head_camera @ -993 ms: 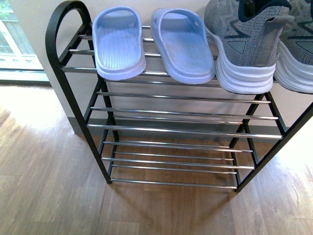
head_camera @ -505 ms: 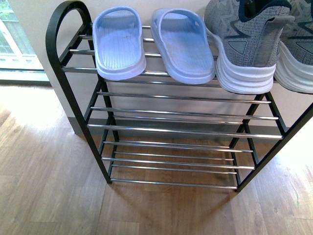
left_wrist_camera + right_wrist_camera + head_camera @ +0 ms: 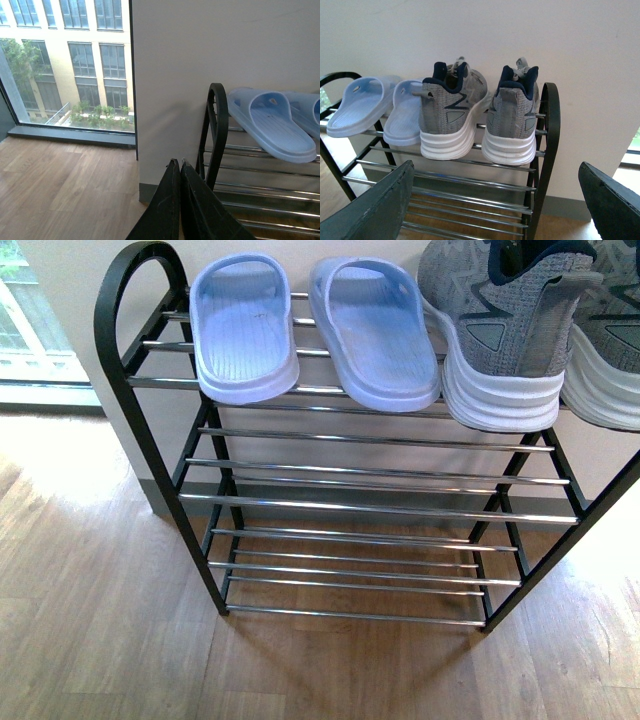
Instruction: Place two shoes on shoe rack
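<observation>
Two shoes, left shoe and right shoe, stand side by side on the top shelf of the rack, heels outward, toes to the wall. They sit close together, a narrow gap between the white soles, upright, at the rack's right end. Right shoe is just beside the black end loop. In the front view neither shoe shows in full, both cut by the frame edge.

Right gripper: fingers spread wide, holding nothing. Both shoes lie ahead of and above the gap between the fingers, well apart from them, no contact.

Left gripper: fingers pressed together, nothing between them. It points at the rack's left end loop, apart from the shoes, which do not show in this view.

Two blue slippers occupy the left part of the same top shelf, the nearer one just beside the left shoe. Lower shelves show chrome bars only. Wood floor below; a window left of the wall.
</observation>
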You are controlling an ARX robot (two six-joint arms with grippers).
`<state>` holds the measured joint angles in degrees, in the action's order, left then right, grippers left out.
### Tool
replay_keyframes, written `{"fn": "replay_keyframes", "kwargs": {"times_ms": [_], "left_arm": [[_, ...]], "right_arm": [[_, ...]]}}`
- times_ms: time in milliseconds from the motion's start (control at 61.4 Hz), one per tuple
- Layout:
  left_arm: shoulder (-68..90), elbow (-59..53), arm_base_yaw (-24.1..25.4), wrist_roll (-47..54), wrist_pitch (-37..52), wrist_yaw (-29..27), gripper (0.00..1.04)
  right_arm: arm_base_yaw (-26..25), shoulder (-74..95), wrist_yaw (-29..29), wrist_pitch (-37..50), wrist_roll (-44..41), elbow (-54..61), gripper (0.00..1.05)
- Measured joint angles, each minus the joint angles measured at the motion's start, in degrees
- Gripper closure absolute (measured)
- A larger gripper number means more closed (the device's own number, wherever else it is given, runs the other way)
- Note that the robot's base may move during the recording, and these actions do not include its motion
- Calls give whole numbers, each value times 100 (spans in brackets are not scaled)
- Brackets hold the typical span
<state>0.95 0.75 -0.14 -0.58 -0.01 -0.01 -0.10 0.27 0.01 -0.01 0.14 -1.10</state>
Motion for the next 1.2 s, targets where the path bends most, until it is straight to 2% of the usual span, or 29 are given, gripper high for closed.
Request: {"fn": "replay_keyframes", "kwargs": {"times_ms": [65, 146, 293, 407, 456, 472, 521, 1204], "left_arm": [[0, 0, 0, -2, 0, -2, 99], [0, 0, 0, -2, 0, 0, 85], [0, 0, 0, -2, 0, 0, 55], [0, 0, 0, -2, 0, 0, 35], [0, 0, 0, -2, 0, 0, 24], [0, 0, 0, -2, 0, 0, 17], [0, 0, 0, 0, 0, 0, 9], [0, 0, 0, 13, 0, 0, 9]], "right_arm": [[0, 0, 0, 0, 0, 0, 9], [0, 0, 2, 0, 0, 0, 9], [0, 0, 2, 0, 0, 0, 9], [0, 0, 0, 0, 0, 0, 9], [0, 0, 0, 0, 0, 0, 9], [0, 0, 0, 0, 0, 0, 9], [0, 0, 2, 0, 0, 0, 9], [0, 0, 2, 0, 0, 0, 9]]}}
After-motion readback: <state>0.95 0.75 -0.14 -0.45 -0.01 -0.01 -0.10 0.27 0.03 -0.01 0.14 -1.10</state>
